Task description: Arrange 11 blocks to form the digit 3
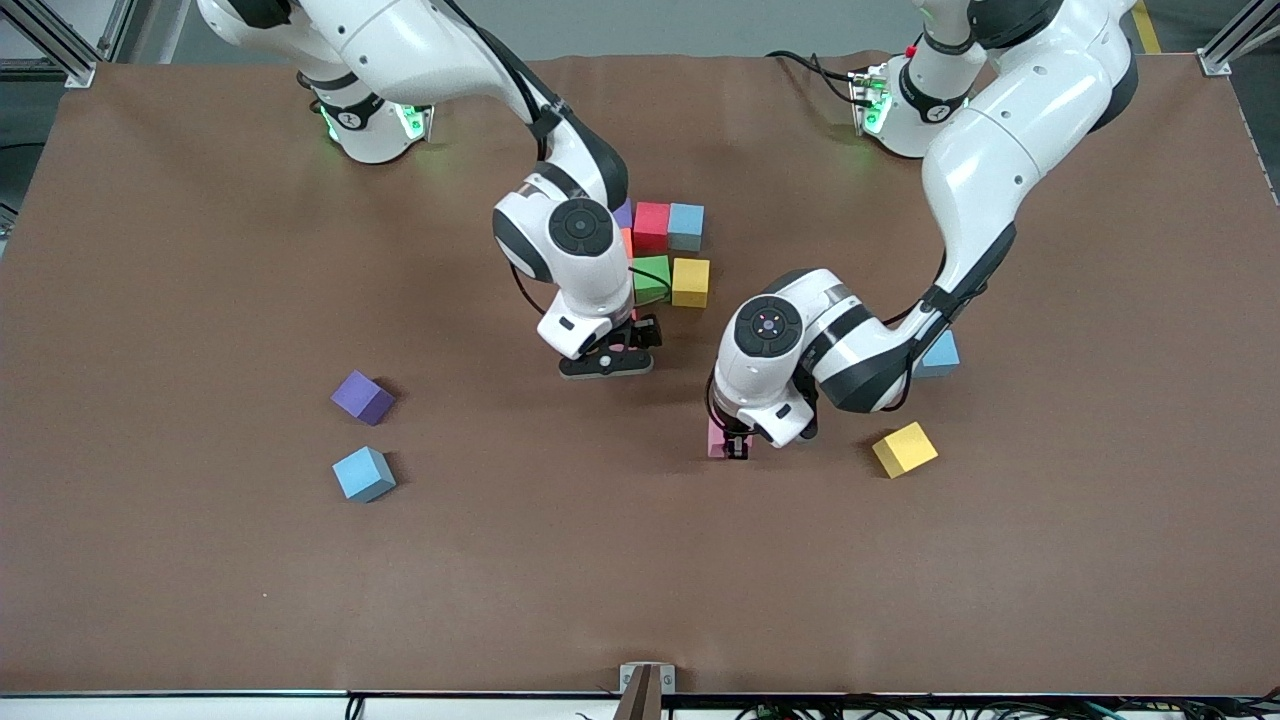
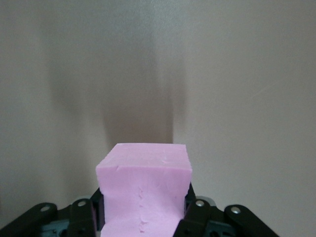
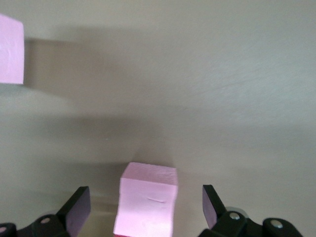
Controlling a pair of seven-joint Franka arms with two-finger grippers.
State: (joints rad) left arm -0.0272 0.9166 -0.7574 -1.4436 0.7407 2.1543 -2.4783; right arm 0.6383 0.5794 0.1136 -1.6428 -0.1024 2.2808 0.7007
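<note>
My left gripper (image 1: 736,446) (image 2: 143,203) is shut on a pink block (image 1: 716,437) (image 2: 144,190), low over the middle of the table. My right gripper (image 1: 612,358) (image 3: 145,196) stands open above another pink block (image 3: 146,205) without touching it; the front view hides that block under the hand. Beside it lies a tight group of blocks: purple (image 1: 623,213), red (image 1: 651,226), light blue (image 1: 686,226), orange (image 1: 627,243), green (image 1: 651,279) and yellow (image 1: 691,282). A second pink block (image 3: 11,49) shows at the edge of the right wrist view.
Loose blocks lie apart on the brown table (image 1: 200,250): purple (image 1: 362,397) and light blue (image 1: 363,473) toward the right arm's end, yellow (image 1: 905,449) toward the left arm's end, and a light blue one (image 1: 941,355) partly hidden by the left arm.
</note>
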